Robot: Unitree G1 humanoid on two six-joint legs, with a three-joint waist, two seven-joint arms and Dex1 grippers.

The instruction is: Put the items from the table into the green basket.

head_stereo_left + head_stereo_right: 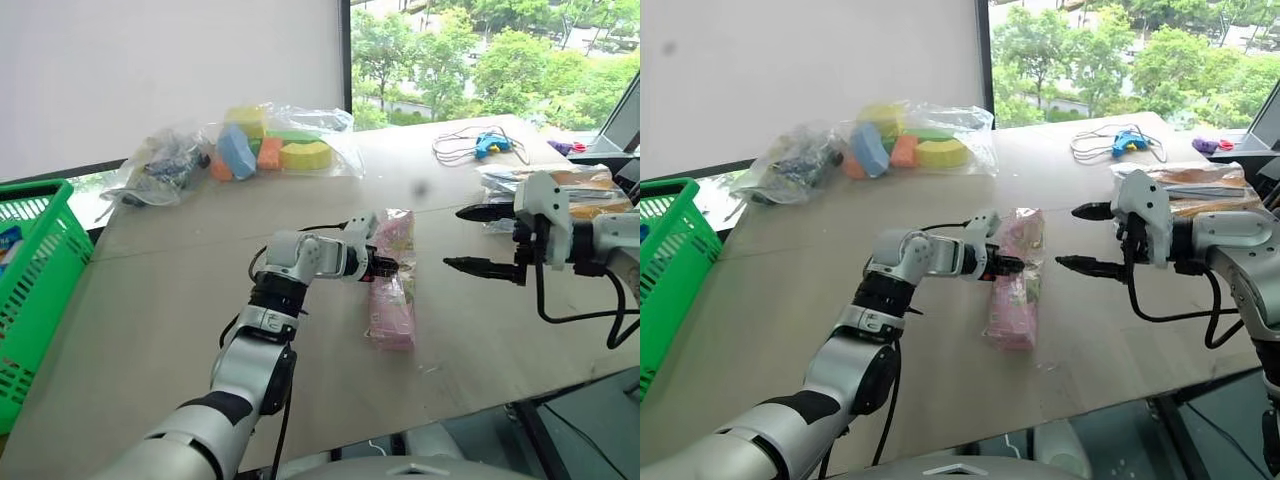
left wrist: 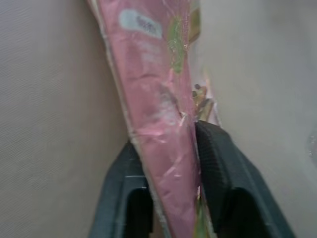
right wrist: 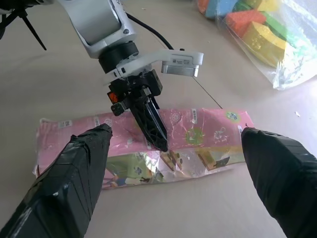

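The long pink packet lies flat on the pale bench near the middle of the frame, its length running from upper to lower. The left pincer reaches in from the lower left and is clamped on the packet about halfway along it; in the left wrist view the two black fingers press against either side of the pink wrapper. The right pincer hovers at the right of the frame, just beside the packet and clear of it, its fingers spread wide apart. The green basket stands at the left edge of the frame, well apart from the packet. Clear bags of coloured foam shapes rest on the bench at the upper middle.
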